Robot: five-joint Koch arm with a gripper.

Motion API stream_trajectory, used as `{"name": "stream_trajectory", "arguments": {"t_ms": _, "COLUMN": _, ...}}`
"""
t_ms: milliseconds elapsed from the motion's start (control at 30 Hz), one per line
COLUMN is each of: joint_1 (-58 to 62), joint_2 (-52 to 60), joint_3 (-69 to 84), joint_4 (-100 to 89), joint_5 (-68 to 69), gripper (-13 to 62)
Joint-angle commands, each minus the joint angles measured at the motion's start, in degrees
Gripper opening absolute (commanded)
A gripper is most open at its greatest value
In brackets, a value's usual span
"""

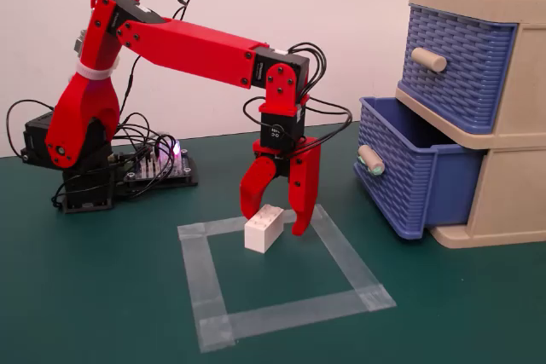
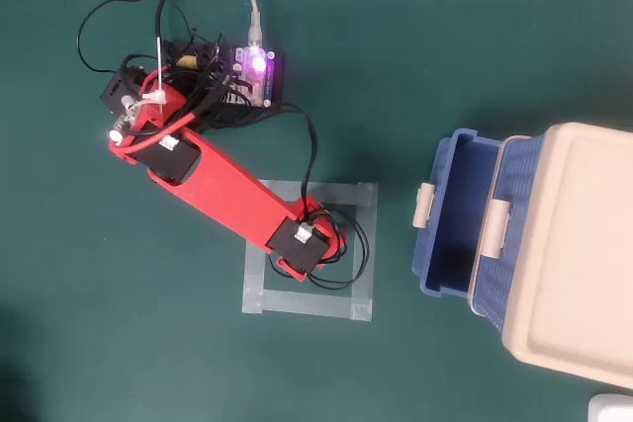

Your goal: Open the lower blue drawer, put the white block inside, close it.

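The white block (image 1: 263, 232) lies on the green mat inside a square of clear tape (image 1: 205, 296). My red gripper (image 1: 275, 221) points down over it, open, with one finger on each side of the block and the tips near the mat. The lower blue drawer (image 1: 401, 181) stands pulled out of the beige cabinet (image 1: 512, 193), and its teal-tipped handle (image 1: 370, 161) faces the arm. In the overhead view the drawer (image 2: 440, 160) shows an empty inside. There the arm's wrist (image 2: 302, 244) hides the block and the fingers.
The upper blue drawer (image 1: 456, 66) with a plain beige handle (image 1: 428, 59) is shut above the lower one. The arm's base, its cables and a lit controller board (image 2: 255, 71) sit at the back left. The cabinet stands to the right of the tape square (image 2: 361, 244).
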Motion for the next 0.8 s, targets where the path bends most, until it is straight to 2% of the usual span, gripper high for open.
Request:
{"name": "stream_trajectory", "arguments": {"t_ms": 0, "joint_1": -0.3, "joint_2": 1.7, "joint_3": 1.3, "joint_4": 0.4, "joint_5": 1.1, "gripper": 31.2}}
{"name": "stream_trajectory", "arguments": {"t_ms": 100, "joint_1": -0.3, "joint_2": 2.0, "joint_3": 3.7, "joint_4": 0.4, "joint_5": 1.0, "gripper": 24.1}}
{"name": "stream_trajectory", "arguments": {"t_ms": 200, "joint_1": -0.3, "joint_2": 2.3, "joint_3": 4.0, "joint_4": 0.4, "joint_5": 0.6, "gripper": 12.0}}
{"name": "stream_trajectory", "arguments": {"t_ms": 300, "joint_1": -0.1, "joint_2": 3.3, "joint_3": 4.0, "joint_4": 1.8, "joint_5": 0.4, "gripper": -8.5}}
{"name": "stream_trajectory", "arguments": {"t_ms": 367, "joint_1": 0.2, "joint_2": 6.1, "joint_3": 3.9, "joint_4": 2.6, "joint_5": -0.9, "gripper": -8.1}}
{"name": "stream_trajectory", "arguments": {"t_ms": 567, "joint_1": 1.0, "joint_2": 36.9, "joint_3": 2.8, "joint_4": 6.6, "joint_5": -12.2, "gripper": -8.1}}
{"name": "stream_trajectory", "arguments": {"t_ms": 600, "joint_1": 0.9, "joint_2": 39.4, "joint_3": 1.5, "joint_4": 6.3, "joint_5": -12.5, "gripper": -8.1}}
{"name": "stream_trajectory", "arguments": {"t_ms": 633, "joint_1": 0.5, "joint_2": 40.8, "joint_3": -0.7, "joint_4": 5.4, "joint_5": -12.3, "gripper": -8.1}}
{"name": "stream_trajectory", "arguments": {"t_ms": 767, "joint_1": -15.8, "joint_2": 28.0, "joint_3": -8.8, "joint_4": -13.8, "joint_5": -3.2, "gripper": -8.1}}
